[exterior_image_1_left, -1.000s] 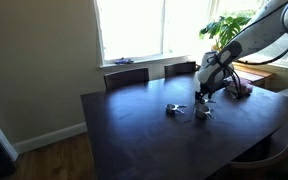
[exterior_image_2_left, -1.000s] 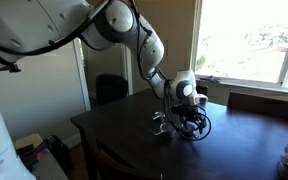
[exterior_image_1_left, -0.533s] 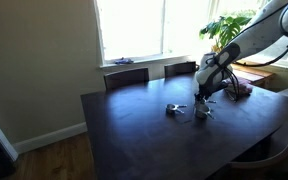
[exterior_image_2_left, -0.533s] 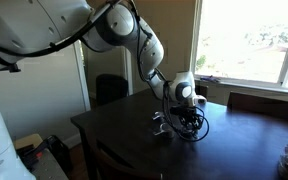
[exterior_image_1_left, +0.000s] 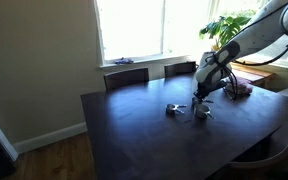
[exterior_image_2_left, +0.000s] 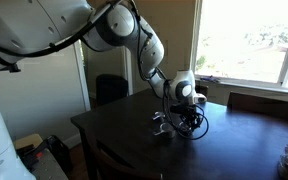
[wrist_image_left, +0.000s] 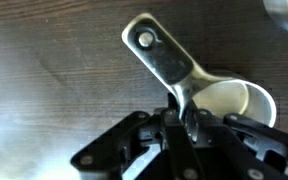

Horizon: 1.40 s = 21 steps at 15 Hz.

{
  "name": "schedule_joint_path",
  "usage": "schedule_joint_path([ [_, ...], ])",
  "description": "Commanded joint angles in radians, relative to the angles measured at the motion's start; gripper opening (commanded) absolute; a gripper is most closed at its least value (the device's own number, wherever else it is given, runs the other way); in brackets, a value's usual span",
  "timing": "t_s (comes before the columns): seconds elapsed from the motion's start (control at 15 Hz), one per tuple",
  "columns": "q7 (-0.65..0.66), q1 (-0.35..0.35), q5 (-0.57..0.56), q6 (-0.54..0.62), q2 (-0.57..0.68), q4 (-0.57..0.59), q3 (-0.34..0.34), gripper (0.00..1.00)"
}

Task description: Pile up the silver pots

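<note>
Well inside the table (exterior_image_1_left: pixel 124 140) edges, jaws clamp a silver pot (wrist_image_left: pixel 234 102) by its handle (wrist_image_left: pixel 159 55).

On the table (exterior_image_1_left: pixel 134 135) the silver pots (exterior_image_1_left: pixel 172 109) lie together, one under the claw (exterior_image_1_left: pixel 201 103).

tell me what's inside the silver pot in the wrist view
Nothing shows inside the silver pot; its pale bowl looks empty. The end effector, shut on its handle, covers the near part.
</note>
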Motion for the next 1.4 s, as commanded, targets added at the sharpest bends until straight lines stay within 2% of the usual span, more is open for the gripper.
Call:
schedule_joint_path([
  [0.0, -0.044, -0.029, 0.014, 0.007, -0.014, -0.013, 0.035, 0.07],
  [0.27, -0.086, -0.038, 0.011, -0.012, -0.048, -0.046, 0.055, 0.07],
  [0.8, -0.171, -0.061, 0.016, 0.02, -0.109, -0.119, 0.098, 0.06],
  [1.33, -0.256, -0.105, 0.045, 0.059, -0.24, -0.258, 0.16, 0.06],
])
